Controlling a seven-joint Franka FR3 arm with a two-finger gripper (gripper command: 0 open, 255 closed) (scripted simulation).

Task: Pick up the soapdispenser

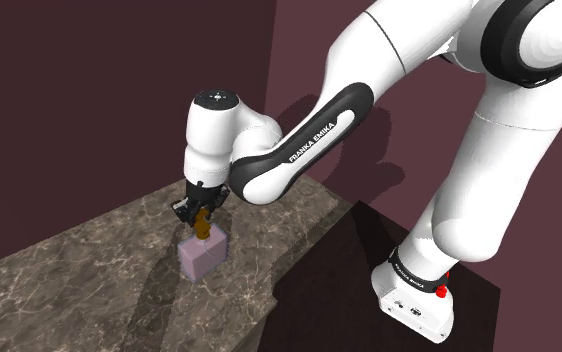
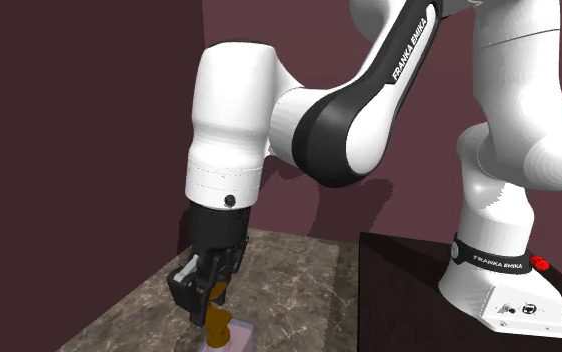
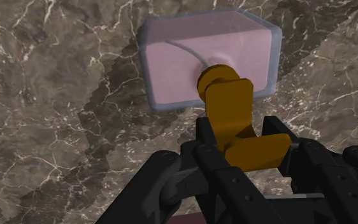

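Note:
The soap dispenser (image 1: 205, 256) stands upright on the marble counter (image 1: 69, 290). It has a pink see-through block for a body (image 3: 184, 63) and an amber pump (image 3: 232, 108) on top. My black gripper (image 1: 201, 212) comes straight down over it and is shut on the pump, whose neck and spout sit between the fingers (image 3: 206, 149). In the second exterior view the gripper (image 2: 209, 295) covers the pump's top, with the amber neck (image 2: 219, 316) and a bit of the pink body (image 2: 233, 338) showing below it.
The counter (image 2: 299, 270) ends at a maroon wall behind the dispenser. Its right edge drops off towards the dark stand (image 1: 369, 290), where the arm's white base (image 2: 504, 290) is mounted.

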